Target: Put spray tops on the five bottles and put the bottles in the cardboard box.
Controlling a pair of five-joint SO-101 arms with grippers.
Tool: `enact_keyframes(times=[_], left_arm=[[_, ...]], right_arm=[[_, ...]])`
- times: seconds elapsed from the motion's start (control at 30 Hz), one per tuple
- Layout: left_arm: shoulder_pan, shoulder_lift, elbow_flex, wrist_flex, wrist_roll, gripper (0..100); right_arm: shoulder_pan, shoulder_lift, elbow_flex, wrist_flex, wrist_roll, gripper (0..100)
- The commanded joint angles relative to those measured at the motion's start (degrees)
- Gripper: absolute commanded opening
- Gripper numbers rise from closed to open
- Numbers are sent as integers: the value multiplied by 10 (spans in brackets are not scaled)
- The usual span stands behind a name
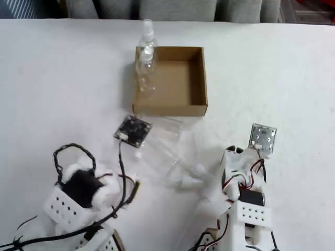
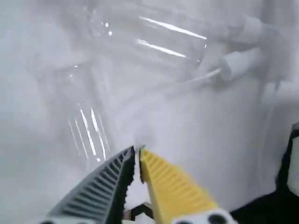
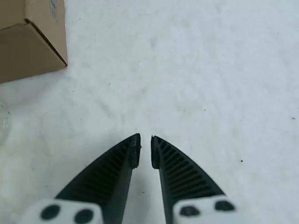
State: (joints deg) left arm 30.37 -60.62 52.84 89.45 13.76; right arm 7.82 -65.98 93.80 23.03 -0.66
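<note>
The cardboard box (image 1: 193, 78) stands open at the table's far middle; its corner shows in the right wrist view (image 3: 32, 42). Two clear bottles with spray tops are at its left wall, one inside (image 1: 145, 70), one at the far left corner (image 1: 148, 32). Clear bottles without tops lie in front of the box (image 1: 165, 137) (image 2: 91, 126). Loose white spray tops (image 1: 191, 177) (image 2: 238, 60) lie to their near right. My left gripper (image 2: 138, 153), grey and yellow, is shut and empty just short of the lying bottles. My right gripper (image 3: 145, 145) is slightly open over bare table.
The left arm (image 1: 78, 193) with its looping black cable fills the near left. Near right is the right arm (image 1: 246, 188). The table is white cloth, with open room to the box's right and left. Grey chairs line the far edge.
</note>
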Motion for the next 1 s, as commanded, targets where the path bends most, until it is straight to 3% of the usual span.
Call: enact_keyframes(times=[0.0,0.33,0.63,0.97], left_arm=[[-6,4,43,-54,8,21],[-15,205,88,-143,-13,21],[-189,262,113,-207,-79,20],[-355,263,111,-209,-194,21]], right_arm=[[4,-1,-4,-12,6,15],[6,-1,-4,-12,6,15],[6,-1,-4,-12,6,15],[6,-1,-4,-12,6,15]])
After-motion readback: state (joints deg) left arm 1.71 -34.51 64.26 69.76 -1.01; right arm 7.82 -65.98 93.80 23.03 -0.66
